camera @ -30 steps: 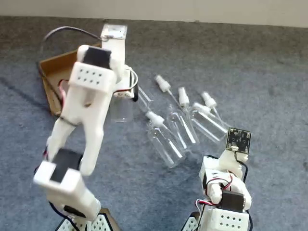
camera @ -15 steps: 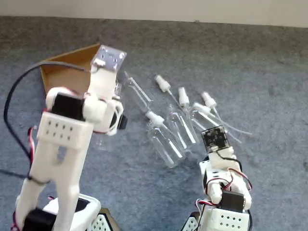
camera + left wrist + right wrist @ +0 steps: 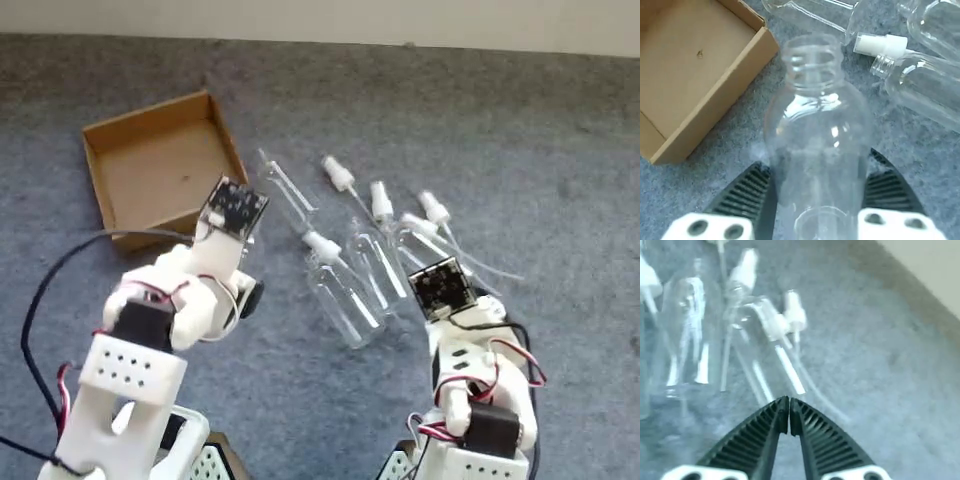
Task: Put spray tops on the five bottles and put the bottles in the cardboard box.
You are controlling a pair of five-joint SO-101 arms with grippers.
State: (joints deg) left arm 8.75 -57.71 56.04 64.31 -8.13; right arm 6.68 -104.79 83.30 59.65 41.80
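Grey carpet (image 3: 560, 120) spreads beneath two arms at work. At far left the cardboard box (image 3: 150, 175) lies open and bare inside, ahead of the left claw (image 3: 817, 195) and off to its outer side. A second ago that arm stretched over the box's near corner. It has since drawn back toward its base, uncovering the box and taking its load with it. The left claw is clamped around the body of a clear bottle (image 3: 815, 125), a ribbed finger on each side. The bottle's open threaded neck points away from the claw and wears no spray top. Judged from that bare neck, the retreat makes sense: this bottle is not ready for boxing and likely needs capping first.

To the right of the held bottle, the remaining bottles (image 3: 345, 295) lie on their sides in a loose fan. White spray tops (image 3: 338, 172) and their thin tubes are scattered at the fan's far end. Farthest right, the right claw (image 3: 789, 412) has its fingers pressed together on nothing, tips aimed at the cluster just ahead. Its wrist has swung in toward the bottles over the last second — perhaps going for a top. No bottle is in the box yet.
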